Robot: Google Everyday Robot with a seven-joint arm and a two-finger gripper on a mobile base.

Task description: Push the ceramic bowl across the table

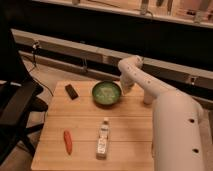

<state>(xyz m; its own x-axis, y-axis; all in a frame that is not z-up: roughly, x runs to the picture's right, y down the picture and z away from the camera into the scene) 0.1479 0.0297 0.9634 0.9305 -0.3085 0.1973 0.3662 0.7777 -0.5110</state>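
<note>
The green ceramic bowl [106, 93] sits upright on the far middle part of the light wooden table [82, 127]. My white arm reaches from the right foreground up and over to the bowl's right side. The gripper [123, 88] hangs at the bowl's right rim, close to it or touching it; I cannot tell which.
A small dark block [71, 91] lies at the table's far left. A red-orange carrot-like thing [67, 141] lies near the front left. A small bottle [103, 138] lies at the front middle. A black office chair [15, 107] stands left of the table. A low ledge runs behind.
</note>
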